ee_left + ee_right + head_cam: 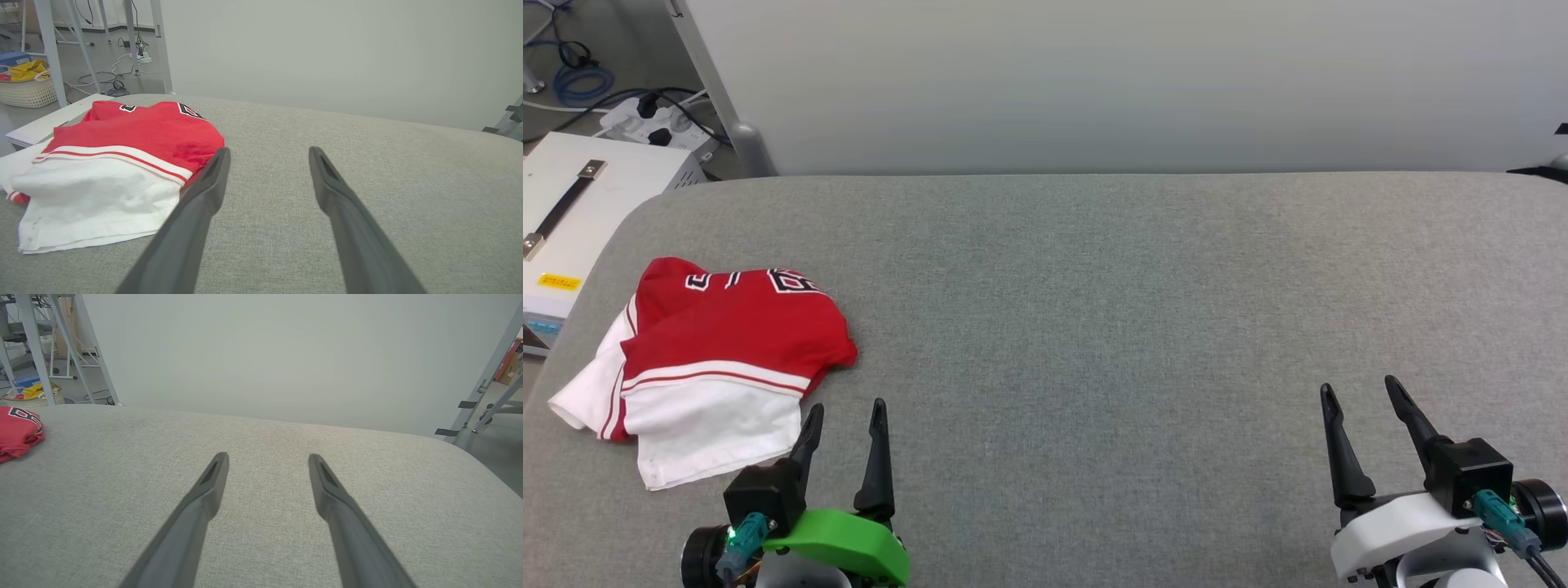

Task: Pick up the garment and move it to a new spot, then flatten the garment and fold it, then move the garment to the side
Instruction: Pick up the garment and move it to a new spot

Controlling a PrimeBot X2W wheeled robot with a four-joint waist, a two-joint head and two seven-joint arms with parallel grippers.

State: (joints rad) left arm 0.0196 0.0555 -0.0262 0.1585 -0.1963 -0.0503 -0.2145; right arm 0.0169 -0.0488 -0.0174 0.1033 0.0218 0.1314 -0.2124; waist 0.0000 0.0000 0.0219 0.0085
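garment point(719, 343) bunched on table point(1094, 327) | white box point(629, 175) beside | left gripper point(847, 404), right gripper point(1358, 384) wide

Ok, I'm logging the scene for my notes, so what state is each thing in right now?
garment: bunched in a loose heap on the left of the table, not held.
left gripper: open, empty, close beside the garment.
right gripper: open, empty, over bare table.
power strip: plugs in it.
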